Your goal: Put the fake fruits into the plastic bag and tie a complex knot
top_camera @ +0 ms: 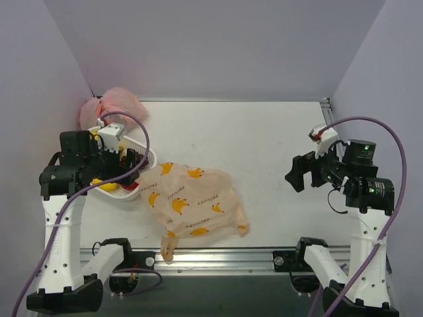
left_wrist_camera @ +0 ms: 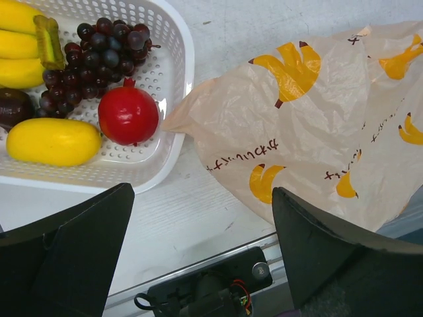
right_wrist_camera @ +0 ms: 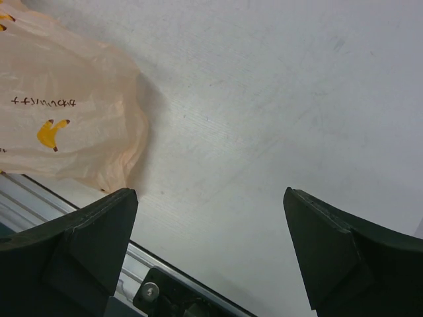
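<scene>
Both spread apart, empty | left gripper [left_wrist_camera: 201,198] by mesh basket [left_wrist_camera: 180,59] holding fake fruits [left_wrist_camera: 127,115] | plastic bag [top_camera: 195,201] flat alongside | right gripper [right_wrist_camera: 210,198] over table [right_wrist_camera: 277,99]

the far middle and the right side of the desk [top_camera: 258,132] are bare, leaving wide passage from the far edge to the right edge. the plastic bag [top_camera: 195,201] sprawls flat over the near middle, just past the near edge. one corner meets the rim of the white mesh basket [left_wrist_camera: 178,79] by the left edge. the basket's walls ring the fake fruits [left_wrist_camera: 128,115], open from above only. a pink bag [top_camera: 112,105] fills the far left corner. the left gripper [left_wrist_camera: 201,191], jaws wide, hangs near the basket; the right gripper [right_wrist_camera: 209,195], jaws wide, hangs over bare desk.
</scene>
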